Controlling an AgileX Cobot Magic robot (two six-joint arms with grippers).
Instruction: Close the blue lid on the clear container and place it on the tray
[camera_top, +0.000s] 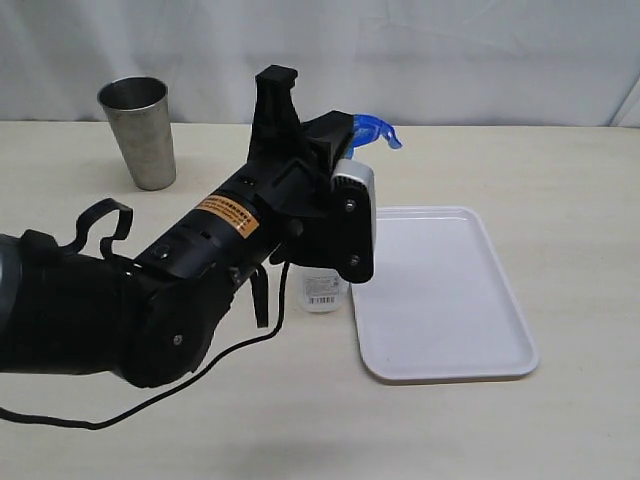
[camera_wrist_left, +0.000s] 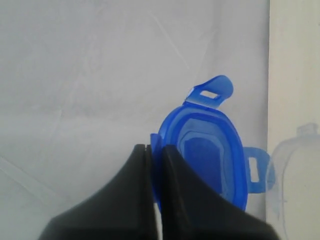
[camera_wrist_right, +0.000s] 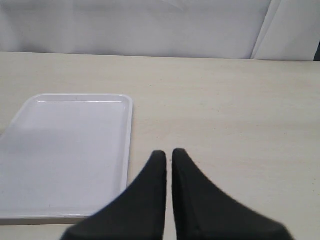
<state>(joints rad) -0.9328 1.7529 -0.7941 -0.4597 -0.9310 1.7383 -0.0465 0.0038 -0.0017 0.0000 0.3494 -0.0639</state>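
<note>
My left gripper (camera_wrist_left: 155, 148) is shut on the rim of the blue lid (camera_wrist_left: 210, 150), which is held on edge in the air with its flaps sticking out. In the exterior view the blue lid (camera_top: 375, 130) peeks out above the left arm's wrist. The clear container (camera_top: 322, 289) stands on the table just left of the tray (camera_top: 440, 300); only its base with the white barcode label shows, the rest is hidden behind the arm. My right gripper (camera_wrist_right: 169, 152) is shut on nothing, well above the table beside the tray (camera_wrist_right: 65, 150), which holds nothing.
A grey metal cup (camera_top: 140, 130) stands at the back left of the table. A black cable (camera_top: 200, 375) trails from the left arm across the front of the table. A white curtain hangs behind the table.
</note>
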